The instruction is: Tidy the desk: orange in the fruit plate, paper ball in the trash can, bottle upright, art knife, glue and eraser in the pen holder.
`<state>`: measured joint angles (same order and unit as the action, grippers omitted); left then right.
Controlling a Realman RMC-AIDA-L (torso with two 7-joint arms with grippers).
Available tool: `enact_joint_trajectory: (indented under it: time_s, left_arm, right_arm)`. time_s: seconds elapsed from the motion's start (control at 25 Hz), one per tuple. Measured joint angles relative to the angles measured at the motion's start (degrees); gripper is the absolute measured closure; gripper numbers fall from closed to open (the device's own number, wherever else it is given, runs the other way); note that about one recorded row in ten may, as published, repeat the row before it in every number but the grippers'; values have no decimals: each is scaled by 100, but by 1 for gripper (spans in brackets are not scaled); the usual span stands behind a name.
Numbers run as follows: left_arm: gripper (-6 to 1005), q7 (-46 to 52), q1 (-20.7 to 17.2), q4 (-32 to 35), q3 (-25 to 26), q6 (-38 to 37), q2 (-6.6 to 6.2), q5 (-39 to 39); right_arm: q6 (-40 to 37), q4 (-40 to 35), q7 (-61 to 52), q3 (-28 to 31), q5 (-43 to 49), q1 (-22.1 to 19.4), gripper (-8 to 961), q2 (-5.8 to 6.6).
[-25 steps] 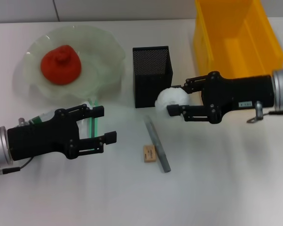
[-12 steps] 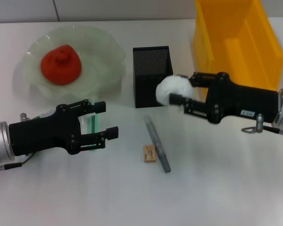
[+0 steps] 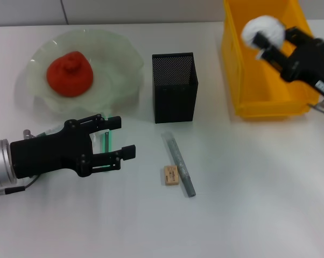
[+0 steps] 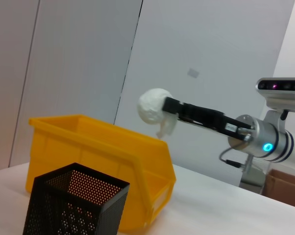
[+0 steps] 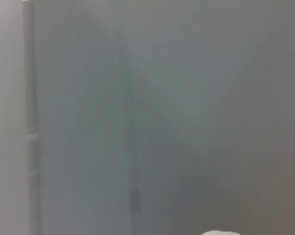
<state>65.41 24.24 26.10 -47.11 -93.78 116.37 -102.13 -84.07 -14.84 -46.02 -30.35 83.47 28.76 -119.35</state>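
Landmark = pen holder, 1 black mesh cup, upright mid-desk.

Counts: 1 orange, 1 fruit plate, 1 paper ball, 1 trash can, 1 eraser, 1 grey stick-like item (art knife or glue, can't tell which), 2 grippers. Bottle mostly hidden; only a green-and-clear bit shows between the left fingers.

Orange sits in the fruit plate, well to the left of the pen holder, slightly farther back. Trash can stands just to the right of the pen holder, reaching farther back. Eraser + grey stick lie on the desk in front of the pen holder, eraser just beside the stick's near end, on its left; whether they touch I can't tell.

Right gripper is up over the trash can, right of and behind the pen holder, clamped on the paper ball; the ball is in the air above the bin's opening, not inside. Left wrist view agrees: ball pinched at the gripper tip, above the bin, mesh cup nearest the cam.

Left gripper raised at front-left of the pen holder, fingers spread, the bottle bit between them, not gripped as far as shows. Its arm covers the rest of the bottle.

Right wrist view: plain grey wall, sliver of white at the frame edge.
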Motion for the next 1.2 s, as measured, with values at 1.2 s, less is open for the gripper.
enact_joint_trajectory:
  time_s: [1.2]
  left_arm:
    - [191,51,-18,4,62,-38,-9,0]
  right_arm:
    - [998,111,254,56,-852,196,187,-10]
